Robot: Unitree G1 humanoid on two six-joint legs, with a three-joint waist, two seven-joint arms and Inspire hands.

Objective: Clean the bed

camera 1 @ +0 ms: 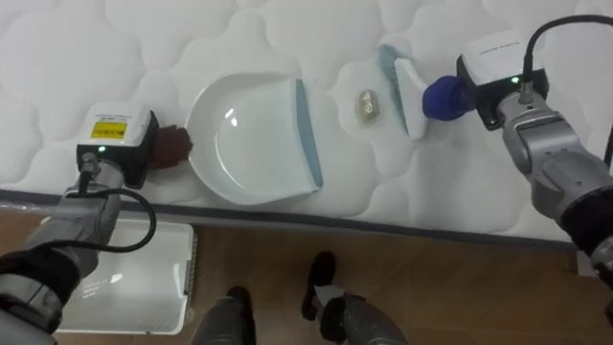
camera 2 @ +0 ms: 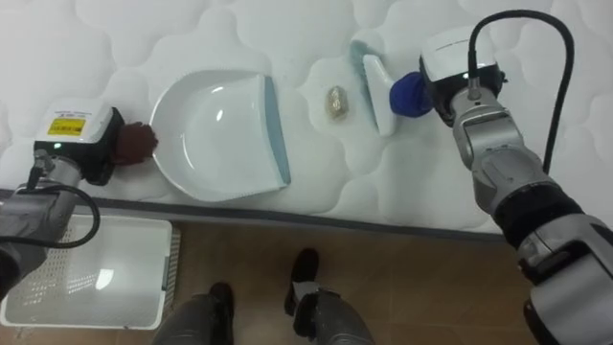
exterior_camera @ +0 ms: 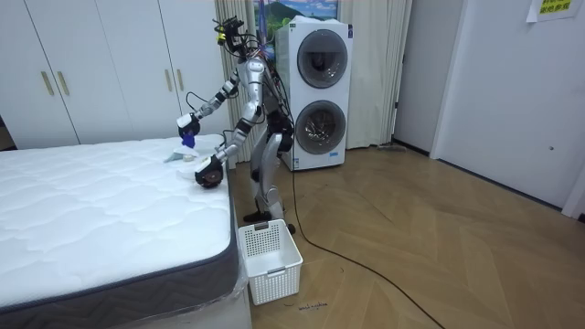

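Presently on record:

1. Bed (camera 1: 96, 57): white quilted mattress with a dark lower band along its near edge. The robot stands upright at that edge, at the corner nearest the washers, both arms reaching over the mattress.

2. Dustpan (camera 1: 254, 139): white, rounded, with a pale blue lip. It lies on the mattress close to the near edge, with its lip turned toward the robot's right. Its dark reddish handle runs straight into the left robot hand (camera 1: 137, 158), which is clasped on it.

3. Scrap (camera 1: 367, 105): one small crumpled piece, pale and brownish. It lies on the mattress between the dustpan's lip and the brush, near both, touching neither as far as can be seen.

4. Brush (camera 1: 400, 81): white head with pale blue bristles and a blue handle. It stands on edge on the mattress, just to the right of the scrap. The blue handle goes into the right robot hand (camera 1: 490, 101), which grips it. In the room view this hand is held higher than the left.

5. Basket (camera 1: 144, 278): white, slatted plastic. It stands on the floor (camera 1: 431, 278) against the bed's side, below the left arm.

6. Washers (exterior_camera: 313, 91): two white front-loaders, stacked, behind the robot.

7. Wardrobe (exterior_camera: 101, 64): white doors along the wall beyond the bed.
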